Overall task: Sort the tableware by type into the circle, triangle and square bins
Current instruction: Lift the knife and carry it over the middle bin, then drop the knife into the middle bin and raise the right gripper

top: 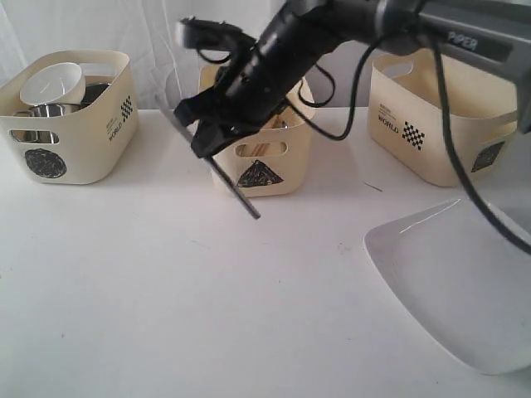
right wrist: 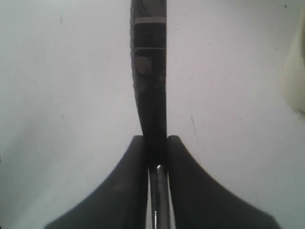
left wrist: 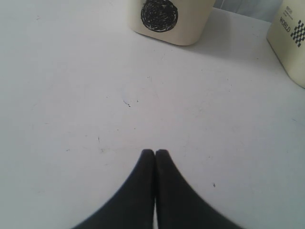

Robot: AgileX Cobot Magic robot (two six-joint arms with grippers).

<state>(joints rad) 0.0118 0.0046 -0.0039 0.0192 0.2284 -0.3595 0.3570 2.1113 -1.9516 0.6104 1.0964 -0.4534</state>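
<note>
**Ann:** What is held by the right claw point(top: 211, 139)?

**Ben:** One knife point(top: 238, 191) is held. It is pinched between the two black fingers, which are closed narrow on its handle. The knife is made of steel. It is long, flat and thin. It is held tilted above the table point(top: 166, 315), with its tip pointed up, in front of the triangle bin point(top: 292, 157).

**Ann:** And the left claw point(left wrist: 155, 153)?

**Ben:** It is shut tight and nothing is held in it. Its two black fingers are pressed together over bare white table.

**Ann:** How many bins are seen?

**Ben:** Three are seen. All are made of cream plastic, with round corners and cut-out handles. The circle bin point(top: 83, 157) is placed at the far left corner of the table. The triangle bin is placed at the middle of the far edge. The square bin point(top: 431, 153) is placed at the far right corner.

**Ann:** What is seen inside?

**Ben:** One round white bowl point(top: 51, 83) is leaned in the circle bin, on shiny steel things point(top: 50, 110). Those cannot be counted.

**Ann:** Any plates?

**Ben:** One big white plate point(top: 465, 282) is seen. It is smooth, with round corners. It is placed at the near right corner, well apart from the knife.
</note>
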